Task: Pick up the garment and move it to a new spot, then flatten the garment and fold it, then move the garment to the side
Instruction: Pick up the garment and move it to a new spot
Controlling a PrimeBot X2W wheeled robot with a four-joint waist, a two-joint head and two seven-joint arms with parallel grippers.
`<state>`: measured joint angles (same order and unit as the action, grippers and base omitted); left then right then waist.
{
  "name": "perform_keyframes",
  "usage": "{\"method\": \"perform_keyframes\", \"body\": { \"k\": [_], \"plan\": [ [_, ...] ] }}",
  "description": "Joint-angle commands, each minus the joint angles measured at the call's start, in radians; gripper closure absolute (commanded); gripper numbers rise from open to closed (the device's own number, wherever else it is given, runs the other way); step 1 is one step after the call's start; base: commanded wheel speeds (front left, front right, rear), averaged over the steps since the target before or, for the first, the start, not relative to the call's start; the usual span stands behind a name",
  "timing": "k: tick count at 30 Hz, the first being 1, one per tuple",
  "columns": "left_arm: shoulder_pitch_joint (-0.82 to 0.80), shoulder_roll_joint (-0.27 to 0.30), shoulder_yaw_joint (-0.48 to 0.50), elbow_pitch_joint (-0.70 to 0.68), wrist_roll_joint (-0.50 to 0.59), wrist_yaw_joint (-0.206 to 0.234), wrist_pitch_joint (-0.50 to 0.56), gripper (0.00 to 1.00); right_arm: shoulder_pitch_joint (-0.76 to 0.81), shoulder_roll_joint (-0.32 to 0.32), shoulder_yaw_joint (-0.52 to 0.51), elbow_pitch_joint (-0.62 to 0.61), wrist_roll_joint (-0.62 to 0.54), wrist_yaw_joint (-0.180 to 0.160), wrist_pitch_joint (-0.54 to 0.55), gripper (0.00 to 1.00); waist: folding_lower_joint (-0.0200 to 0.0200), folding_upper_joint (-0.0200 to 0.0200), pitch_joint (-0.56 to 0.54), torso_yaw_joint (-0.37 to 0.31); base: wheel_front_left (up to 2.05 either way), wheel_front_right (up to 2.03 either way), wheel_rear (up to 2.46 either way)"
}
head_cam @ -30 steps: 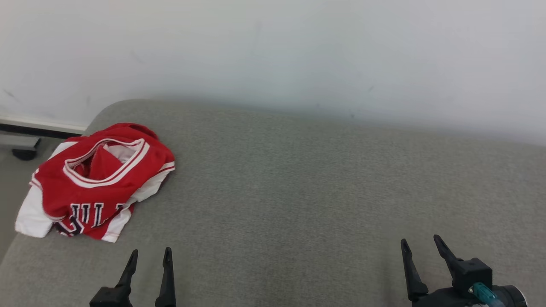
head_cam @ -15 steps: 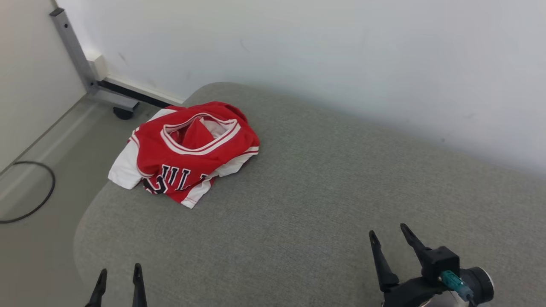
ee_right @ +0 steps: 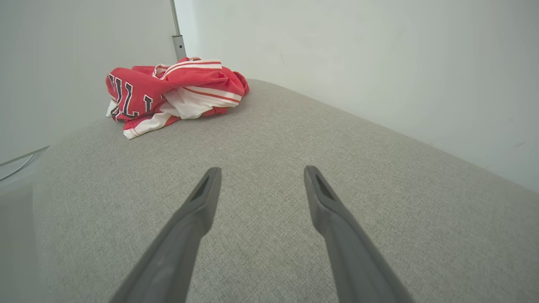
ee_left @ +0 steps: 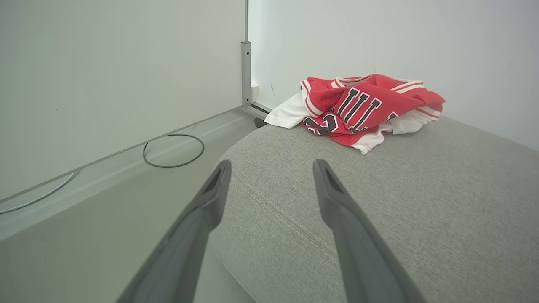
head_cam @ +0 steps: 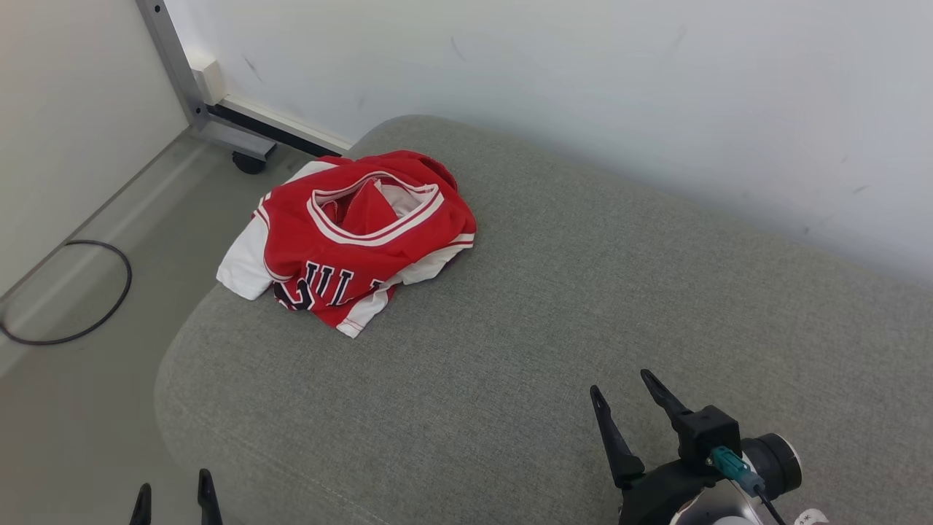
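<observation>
Grey cushion (head_cam: 554,292): crumpled jersey (head_cam: 357,233) at corner; cable (head_cam: 73,292) on floor.

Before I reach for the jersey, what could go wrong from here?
1. The jersey lies bunched near the cushion's corner, its white sleeve at the rounded edge; a sideways nudge could push it onto the floor.
2. It is crumpled in layers, so a pinch may grab several, hampering flattening.
3. The left gripper is low by the cushion's edge; its fingers could snag the fabric.
</observation>
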<state>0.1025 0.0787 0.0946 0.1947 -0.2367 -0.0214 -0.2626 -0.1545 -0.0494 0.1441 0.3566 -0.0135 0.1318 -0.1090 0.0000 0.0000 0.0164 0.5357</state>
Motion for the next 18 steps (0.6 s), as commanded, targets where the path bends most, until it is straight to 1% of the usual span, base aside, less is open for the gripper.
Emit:
{"method": "perform_keyframes", "body": {
  "k": [1,6,10,12,13,15,16,18],
  "plan": [
    [0.014,-0.004,-0.002,-0.003,0.002,0.001,-0.004,0.00,-0.009,-0.002,0.002,0.006,-0.005,-0.002,-0.008,0.00,0.0000,0.0000,-0.001,-0.001,0.00,0.00,0.00],
    [-0.026,-0.004,-0.035,0.030,0.019,-0.025,-0.004,0.00,-0.010,-0.002,-0.016,0.015,-0.001,-0.002,-0.016,0.00,0.0000,0.0000,0.003,0.000,0.00,0.00,0.00],
    [-0.125,0.019,-0.084,0.086,0.042,-0.050,0.034,0.00,-0.001,-0.002,-0.030,0.009,-0.006,-0.002,-0.014,0.00,0.0000,0.0000,0.011,0.004,0.00,0.00,0.00],
    [-0.208,0.022,-0.119,0.123,0.044,-0.066,0.078,0.00,-0.003,-0.002,-0.040,-0.006,-0.019,-0.002,-0.008,0.00,0.0000,0.0000,0.030,0.005,0.00,0.00,0.00],
    [-0.318,0.019,-0.166,0.168,0.043,-0.083,0.126,0.00,-0.011,-0.002,-0.054,-0.029,-0.039,-0.002,0.003,0.00,0.0000,0.0000,0.065,0.006,0.00,0.00,0.00],
    [-0.433,0.012,-0.215,0.235,0.039,-0.093,0.172,0.00,-0.011,-0.002,-0.068,-0.057,-0.059,-0.002,0.015,0.00,0.0000,0.0000,0.098,0.006,0.00,0.00,0.00],
    [-0.433,0.012,-0.215,0.235,0.039,-0.093,0.172,0.00,-0.011,-0.002,-0.068,-0.057,-0.059,-0.002,0.015,0.00,0.0000,0.0000,0.098,0.006,0.00,0.00,0.00],
    [-0.553,0.002,-0.265,0.319,0.029,-0.101,0.213,0.00,0.006,-0.002,-0.084,-0.089,-0.081,-0.002,0.029,0.00,0.0000,0.0000,0.125,0.004,0.00,0.00,0.00]
  ]
}}
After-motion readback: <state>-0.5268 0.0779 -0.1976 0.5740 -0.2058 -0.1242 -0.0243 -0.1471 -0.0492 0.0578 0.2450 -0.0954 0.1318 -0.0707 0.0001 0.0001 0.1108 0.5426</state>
